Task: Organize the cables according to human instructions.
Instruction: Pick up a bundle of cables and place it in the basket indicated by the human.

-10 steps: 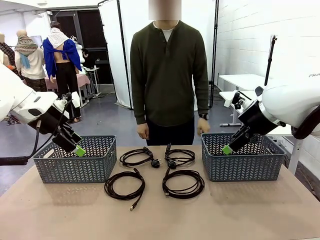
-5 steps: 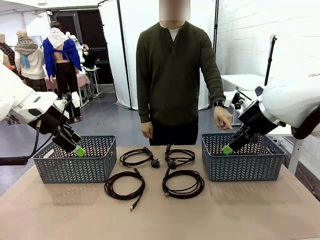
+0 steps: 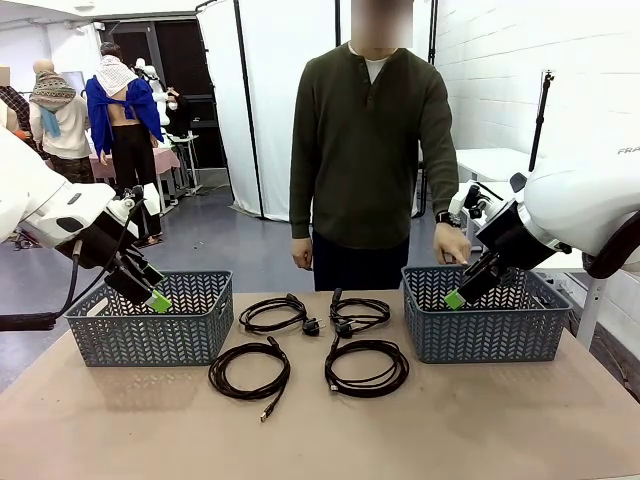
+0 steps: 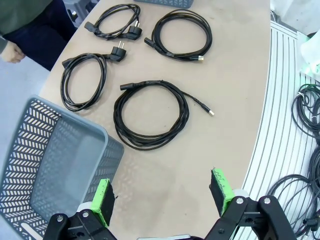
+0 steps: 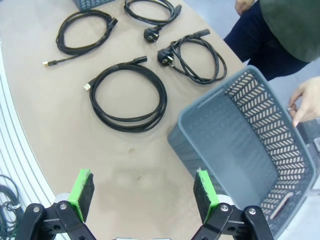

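While nothing had gone into a bin yet, both arms hung at the near corners. The left end effector (image 4: pixel 161 194) stood wide, green pads well apart and empty, hovering by the near corner of the grey slotted plastic basket on the left (image 3: pixel 150 335). The right end effector (image 5: pixel 144 191) was just as wide and empty by the matching grey basket on the right (image 3: pixel 485 335). That read as a waiting stance, each arm parked at its own bin.

Between the baskets, on the beige table (image 3: pixel 500 430), lay the four thin black coiled cables. Nearest were the near-left coil (image 3: pixel 250 368) and the near-right coil (image 3: pixel 367 366), both with slim plugs. Behind them lay the far-left coil (image 3: pixel 272 313) and the far-right coil (image 3: pixel 360 313), with chunkier plugs. All sat flat, none in a basket, likely spread so each could be picked singly.

Farthest off, the person in the dark olive long-sleeved top (image 3: pixel 370 150) stood at the table's far edge. One hand (image 3: pixel 452 243) was held low near the right basket's far rim, probably signalling where a cable should go.
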Robot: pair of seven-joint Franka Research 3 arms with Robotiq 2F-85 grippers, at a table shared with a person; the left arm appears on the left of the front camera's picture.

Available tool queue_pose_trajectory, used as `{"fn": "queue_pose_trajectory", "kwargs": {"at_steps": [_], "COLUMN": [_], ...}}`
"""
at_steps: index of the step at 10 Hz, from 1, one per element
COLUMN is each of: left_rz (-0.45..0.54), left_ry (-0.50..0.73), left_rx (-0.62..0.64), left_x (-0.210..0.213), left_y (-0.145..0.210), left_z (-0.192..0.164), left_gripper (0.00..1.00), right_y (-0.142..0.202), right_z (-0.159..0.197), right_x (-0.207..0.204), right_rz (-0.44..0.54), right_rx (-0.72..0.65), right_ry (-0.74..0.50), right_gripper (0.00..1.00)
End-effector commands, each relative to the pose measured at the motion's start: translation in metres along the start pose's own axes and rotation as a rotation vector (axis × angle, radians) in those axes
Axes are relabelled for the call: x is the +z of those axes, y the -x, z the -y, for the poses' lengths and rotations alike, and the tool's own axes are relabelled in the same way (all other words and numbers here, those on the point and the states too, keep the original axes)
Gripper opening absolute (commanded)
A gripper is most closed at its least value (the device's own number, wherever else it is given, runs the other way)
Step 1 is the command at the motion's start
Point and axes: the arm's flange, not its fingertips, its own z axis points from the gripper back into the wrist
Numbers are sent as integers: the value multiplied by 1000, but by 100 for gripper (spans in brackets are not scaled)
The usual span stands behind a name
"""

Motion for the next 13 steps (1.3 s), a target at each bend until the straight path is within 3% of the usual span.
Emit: {"fn": "queue_pose_trajectory", "kwargs": {"at_steps": [1,10,13], "left_rz": [12,12,12], "left_ry": [13,13,13], "left_rx": [-12,-12,-12], "left_x": [0,0,0], "left_y": [1,1,1], "left_z": [-5,-5,-5], "left_gripper": [100,100,100], "right_y": [1,0,-54], "right_z": [1,0,-18], "right_x": [-1,0,-14], "right_rz": [19,0,-112], "right_rx": [1,0,-101], "right_ry": [-20,0,16], "right_gripper": [100,100,100]}}
